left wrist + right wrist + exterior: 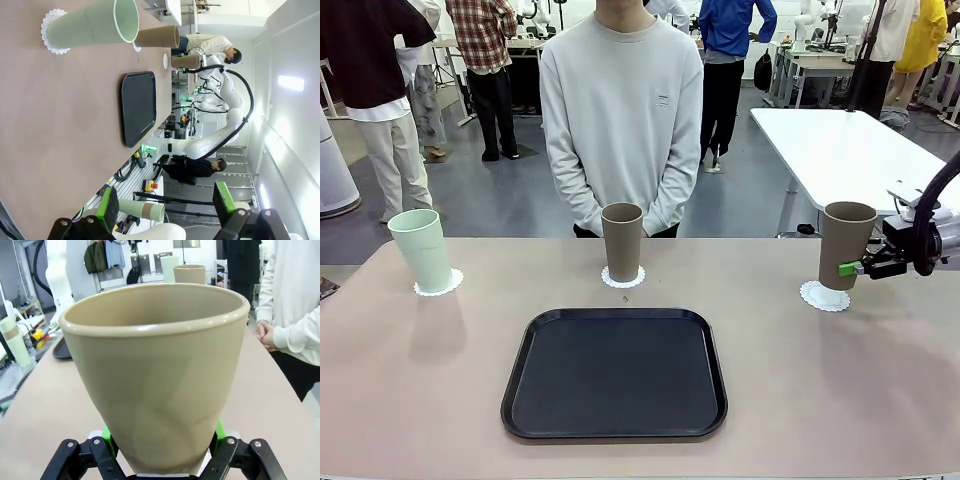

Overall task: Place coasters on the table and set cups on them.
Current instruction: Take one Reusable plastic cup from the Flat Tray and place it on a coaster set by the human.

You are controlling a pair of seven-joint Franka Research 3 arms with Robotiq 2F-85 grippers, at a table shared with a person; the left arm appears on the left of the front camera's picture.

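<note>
Right gripper [853,268] clamps a brown cup [846,245] low on its side, green pads pressed against the wall (its wrist view has the cup rising straight up between the fingers). That cup is held just above a coaster [824,296] at the table's [420,380] right. A second brown cup [621,242] sits on the middle coaster [621,279], the mint cup [421,250] on the left coaster [438,284]. Left gripper [165,206] hangs with fingers spread, grasping nothing. A black tray [615,373] lies nearer.
</note>
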